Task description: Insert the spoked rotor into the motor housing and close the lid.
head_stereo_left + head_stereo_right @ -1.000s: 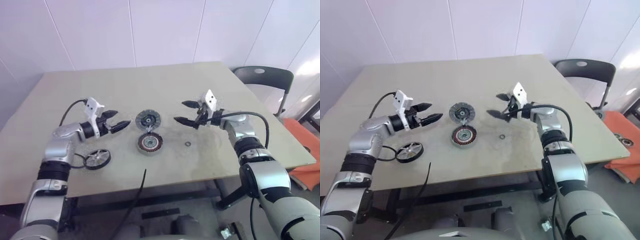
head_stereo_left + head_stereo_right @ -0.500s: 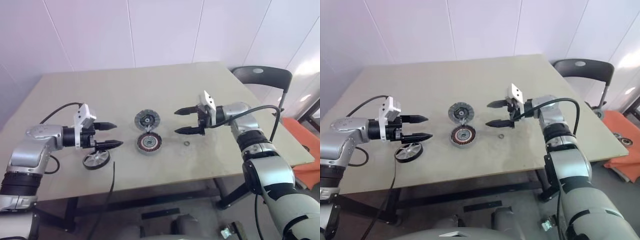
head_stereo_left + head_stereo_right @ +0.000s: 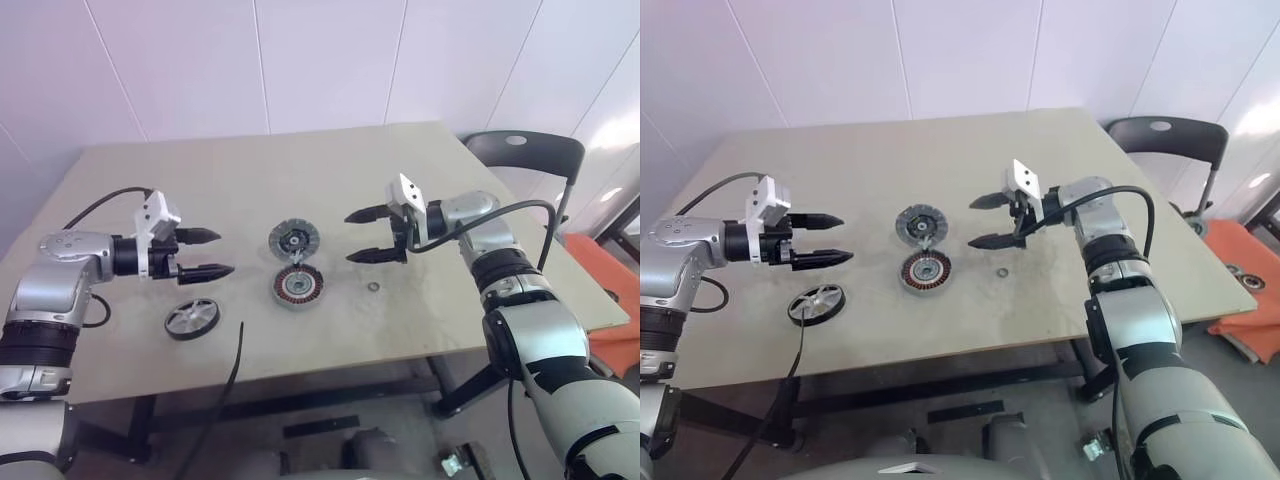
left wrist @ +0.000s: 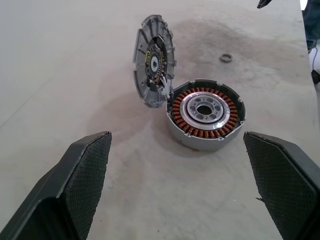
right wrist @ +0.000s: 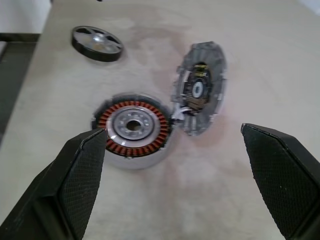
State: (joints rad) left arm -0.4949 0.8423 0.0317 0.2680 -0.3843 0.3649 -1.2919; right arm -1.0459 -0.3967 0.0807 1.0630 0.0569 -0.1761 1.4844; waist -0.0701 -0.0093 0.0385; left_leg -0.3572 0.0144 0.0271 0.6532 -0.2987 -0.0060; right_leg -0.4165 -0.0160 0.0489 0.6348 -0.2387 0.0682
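The motor housing (image 3: 298, 286), with its copper windings showing, lies in the middle of the table. The ribbed grey lid (image 3: 294, 240) stands tilted on edge against the housing's far side, open. The spoked rotor (image 3: 192, 318) lies flat on the table to the left of the housing, nearer the front edge. My left gripper (image 3: 222, 253) hovers open above and behind the rotor, pointing right at the housing, with nothing between its fingers (image 4: 85, 175). My right gripper (image 3: 350, 237) hovers open to the right of the lid, pointing left, also with nothing in it.
A small metal ring (image 3: 374, 288) lies on the table to the right of the housing. A black cable (image 3: 225, 370) hangs over the table's front edge. A dark chair (image 3: 525, 155) stands beyond the table's right side, with something orange (image 3: 600, 300) on the floor nearby.
My left arm swung its elbow out to the left and the gripper drew back from the lid and rose. My right gripper turned to point left. Both stayed open.
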